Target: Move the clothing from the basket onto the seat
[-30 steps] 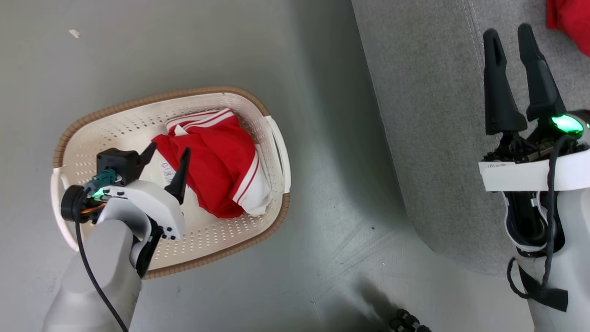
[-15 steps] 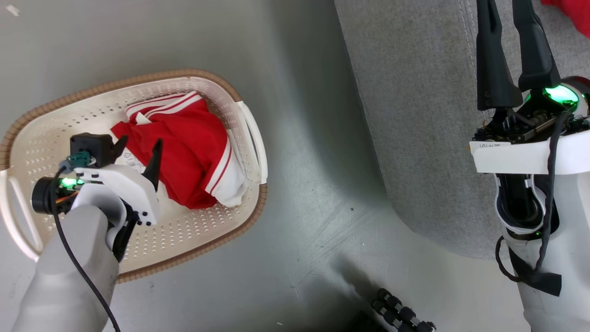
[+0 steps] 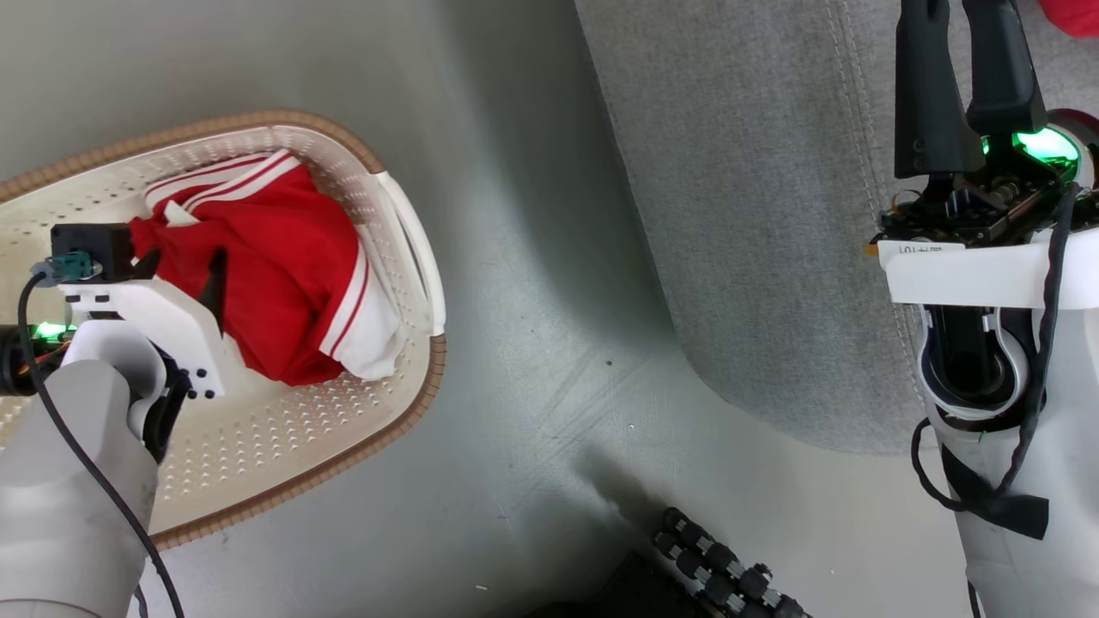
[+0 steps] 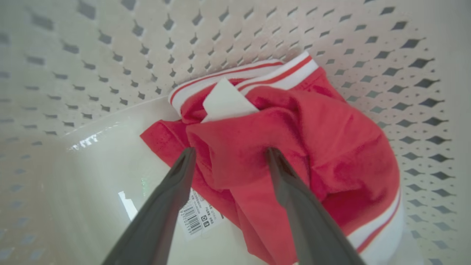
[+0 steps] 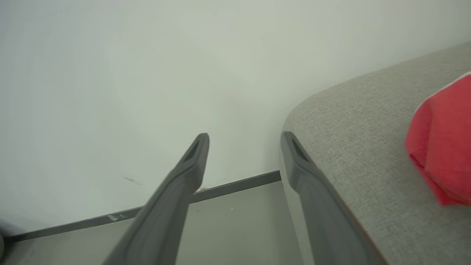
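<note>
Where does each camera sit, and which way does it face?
Head view: on the head, looking down at basket, garment and seat; left hand and right hand show.
Left wrist view: on that wrist, looking into the basket at the garment; its open fingers show.
Right wrist view: on that wrist, looking past the seat's corner at a wall; its open fingers show.
Shared: head and left wrist, basket and garment; head and right wrist, seat and second garment.
</note>
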Motion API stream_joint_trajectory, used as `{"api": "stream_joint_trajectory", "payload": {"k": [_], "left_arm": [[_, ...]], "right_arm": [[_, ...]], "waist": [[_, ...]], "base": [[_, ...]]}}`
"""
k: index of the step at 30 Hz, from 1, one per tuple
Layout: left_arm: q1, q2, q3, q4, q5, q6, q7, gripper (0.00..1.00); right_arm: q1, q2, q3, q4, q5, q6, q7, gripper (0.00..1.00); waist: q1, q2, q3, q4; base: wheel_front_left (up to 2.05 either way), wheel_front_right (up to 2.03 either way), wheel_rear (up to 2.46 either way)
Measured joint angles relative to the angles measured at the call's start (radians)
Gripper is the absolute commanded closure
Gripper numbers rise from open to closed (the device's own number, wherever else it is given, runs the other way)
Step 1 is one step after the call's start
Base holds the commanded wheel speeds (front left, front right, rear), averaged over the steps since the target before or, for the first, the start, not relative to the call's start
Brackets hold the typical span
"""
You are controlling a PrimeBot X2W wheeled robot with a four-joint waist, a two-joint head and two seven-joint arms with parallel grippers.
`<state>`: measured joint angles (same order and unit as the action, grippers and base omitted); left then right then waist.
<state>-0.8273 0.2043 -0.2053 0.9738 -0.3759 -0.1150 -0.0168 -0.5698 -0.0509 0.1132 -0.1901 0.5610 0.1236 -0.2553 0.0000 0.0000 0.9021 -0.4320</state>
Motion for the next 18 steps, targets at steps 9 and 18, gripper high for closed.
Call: {"api": "stream_joint_trajectory", "payload": {"k": [9, 18], "left_arm": [[-0.027, 0.019, 0.001, 0.050, -0.003, 0.001, 0.057, 0.00], [-0.052, 0.018, -0.019, 0.060, -0.009, -0.003, 0.061, 1.00]], "right_arm": [[-0.012, 0.005, 0.011, -0.002, 0.006, 0.000, 0.000, 0.00], [-0.018, 0.007, 0.027, 0.005, 0.012, 0.000, 0.000, 0.00]], "waist": [[0.0000, 0.0000, 0.030, -0.044], [0.0000, 0.0000, 0.040, -0.071]], "base": [[0.00, 0.00, 0.00], [0.00, 0.00, 0.00]]}}
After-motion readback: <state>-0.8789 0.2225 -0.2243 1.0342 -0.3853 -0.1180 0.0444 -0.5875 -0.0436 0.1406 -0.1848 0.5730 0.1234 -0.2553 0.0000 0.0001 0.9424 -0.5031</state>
